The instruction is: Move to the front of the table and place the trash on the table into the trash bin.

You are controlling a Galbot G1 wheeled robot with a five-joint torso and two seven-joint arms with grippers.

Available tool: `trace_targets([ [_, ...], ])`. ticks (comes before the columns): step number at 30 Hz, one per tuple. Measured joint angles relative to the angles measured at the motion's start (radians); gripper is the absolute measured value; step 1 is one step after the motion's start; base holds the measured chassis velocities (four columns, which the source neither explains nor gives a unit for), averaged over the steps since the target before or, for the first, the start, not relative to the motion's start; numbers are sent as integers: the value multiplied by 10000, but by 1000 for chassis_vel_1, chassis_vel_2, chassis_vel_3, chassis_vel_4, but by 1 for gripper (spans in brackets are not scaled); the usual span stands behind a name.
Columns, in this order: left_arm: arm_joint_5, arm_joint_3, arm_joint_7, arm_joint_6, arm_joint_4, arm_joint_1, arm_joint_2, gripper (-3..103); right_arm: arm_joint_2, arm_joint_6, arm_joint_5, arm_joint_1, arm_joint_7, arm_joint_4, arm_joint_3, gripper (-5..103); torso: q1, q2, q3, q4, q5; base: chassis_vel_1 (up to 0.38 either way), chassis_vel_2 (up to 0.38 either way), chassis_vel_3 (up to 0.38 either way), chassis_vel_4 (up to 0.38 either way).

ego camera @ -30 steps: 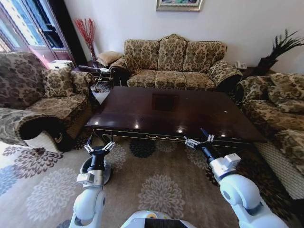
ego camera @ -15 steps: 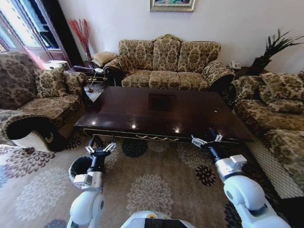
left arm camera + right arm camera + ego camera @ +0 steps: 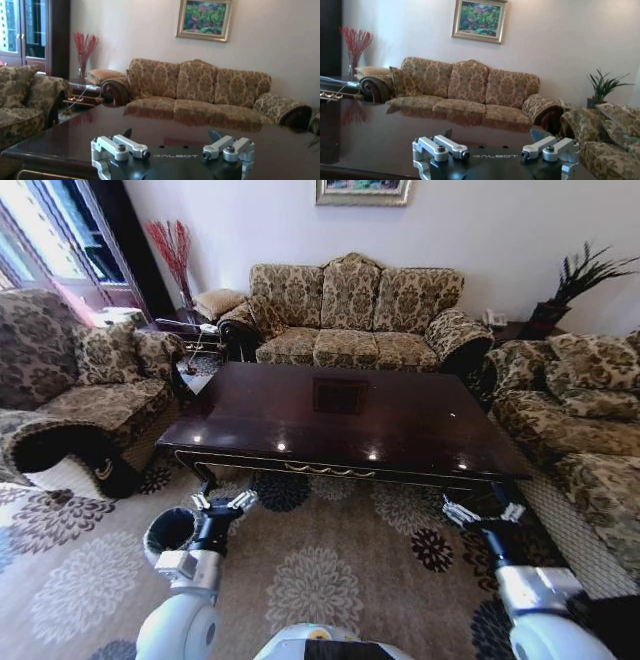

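The table (image 3: pixel 400 430), dark glossy reddish-brown wood, stands just ahead of me, its front edge close to both grippers. The trash is out of view. The trash bin (image 3: pixel 168 530), round and lined with a pale bag, sits on the carpet by the table's front left leg. My left gripper (image 3: pixel 222 502) is open, right beside the bin and below the table's edge. My right gripper (image 3: pixel 483 510) is open too, low by the front right corner. Each wrist view looks across the table (image 3: pixel 75 131) (image 3: pixel 385 138) over its own spread, empty gripper, left (image 3: pixel 171 134) and right (image 3: pixel 491 134).
A three-seat patterned sofa (image 3: pixel 350 310) stands beyond the table, with matching sofas on the left (image 3: pixel 80 380) and right (image 3: pixel 590 410). A small side table (image 3: pixel 195 330) is at the far left corner. Patterned carpet (image 3: pixel 330 580) lies between me and the table.
The camera shifted at first. Since then the right gripper has moved to the right, off the table's edge; the left gripper has shifted slightly.
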Motion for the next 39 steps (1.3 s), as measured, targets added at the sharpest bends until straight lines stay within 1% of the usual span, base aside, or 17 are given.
trace_targets([
  [2, 102, 29, -24, 46, 65, -107, 58, 100, 117, -1, -27, -57, 0, 124, -48, 100, 0, 0, 0, 0, -3, 0, 0, 0, 0],
  [4, 111, 66, -56, 250, 78, -287, 158, 100, 216, -73, -49, 31, 11, 237, -125, 100, 0, 0, 0, 0, -4, 0, 0, 0, 0],
  [7, 85, 129, -51, 405, 30, -393, 217, 100, 225, -168, -67, 190, 45, 270, -149, 100, 0, 0, 1, 2, -1, 0, 0, 0, 0],
  [10, 184, 232, -28, 610, -33, -454, 228, 100, 205, -390, -216, 292, 258, 330, -241, 100, 1, 0, 1, 2, 3, 0, 0, 0, 0],
  [16, 216, 241, -22, 635, -39, -462, 225, 100, 182, -453, -246, 318, 316, 341, -276, 100, 1, 0, 1, 2, -1, 0, 0, 0, 0],
  [39, 230, 230, -13, 605, -39, -459, 214, 100, 154, -466, -237, 338, 321, 334, -288, 100, 1, 0, 1, 1, 1, 0, 0, 0, 0],
])
